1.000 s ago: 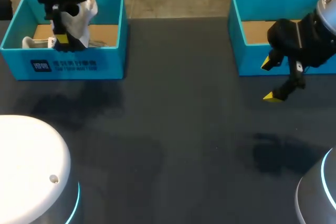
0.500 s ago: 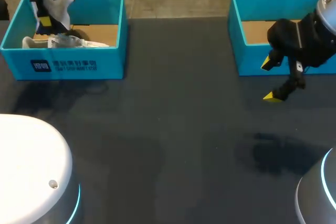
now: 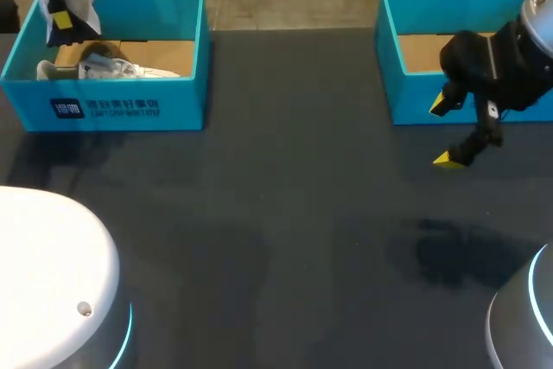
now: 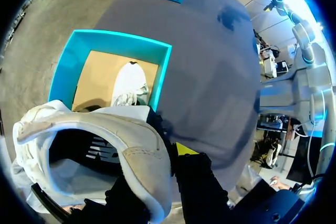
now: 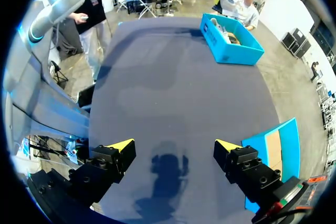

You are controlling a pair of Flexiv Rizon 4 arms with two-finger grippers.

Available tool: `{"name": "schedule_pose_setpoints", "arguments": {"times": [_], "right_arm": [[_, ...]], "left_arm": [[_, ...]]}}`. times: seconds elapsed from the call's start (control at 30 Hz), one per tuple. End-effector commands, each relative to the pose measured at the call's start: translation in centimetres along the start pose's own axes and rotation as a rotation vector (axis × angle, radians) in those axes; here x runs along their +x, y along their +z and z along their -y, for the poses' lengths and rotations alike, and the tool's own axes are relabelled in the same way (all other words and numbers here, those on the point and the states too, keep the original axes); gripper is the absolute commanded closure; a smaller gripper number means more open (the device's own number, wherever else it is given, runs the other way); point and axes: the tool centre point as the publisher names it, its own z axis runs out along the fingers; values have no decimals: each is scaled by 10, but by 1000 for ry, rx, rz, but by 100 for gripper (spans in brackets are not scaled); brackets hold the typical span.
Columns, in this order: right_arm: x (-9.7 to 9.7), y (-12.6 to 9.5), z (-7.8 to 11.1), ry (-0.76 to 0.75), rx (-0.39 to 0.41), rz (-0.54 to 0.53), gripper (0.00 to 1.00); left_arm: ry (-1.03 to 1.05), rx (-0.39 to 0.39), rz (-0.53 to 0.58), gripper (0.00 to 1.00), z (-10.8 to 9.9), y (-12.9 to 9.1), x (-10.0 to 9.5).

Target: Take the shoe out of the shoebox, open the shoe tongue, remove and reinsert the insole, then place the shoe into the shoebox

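The left gripper (image 3: 60, 19) is closed on the collar wall of a white shoe (image 4: 139, 153), one finger inside the opening and one outside. It holds the shoe in the air above the far left corner of the left shoebox (image 3: 121, 105).

There are two shoes. The second shoe (image 3: 112, 66) stands upright on the cardboard floor of that box, under the held one. There are also two teal shoeboxes. The right shoebox (image 3: 410, 101) stands at the table's far right and runs out of the head view.

The right gripper (image 3: 444, 133) hangs with its fingers spread wide and nothing between them. It is just in front of the right shoebox's front wall, over bare table (image 3: 276, 213).

Both boxes stand against the table's far edge, well apart. A broad stretch of dark table lies open between them and toward the near side. The left arm housing (image 3: 52, 274) and the right arm housing (image 3: 523, 317) fill the two near corners.
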Motion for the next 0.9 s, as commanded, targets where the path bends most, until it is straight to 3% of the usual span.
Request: {"name": "schedule_pose_setpoints", "arguments": {"times": [0.03, 0.43, 0.9], "right_arm": [[-3, 1, -2, 0, 4, -5, 0], [-3, 1, -2, 0, 4, -5, 0], [-3, 1, -2, 0, 4, -5, 0]], "left_arm": [[1, -2, -2, 100, 0, -2, 0], [12, -4, 2, 100, -3, -4, -4], [96, -47, 61, 100, -31, -15, -66]]}}
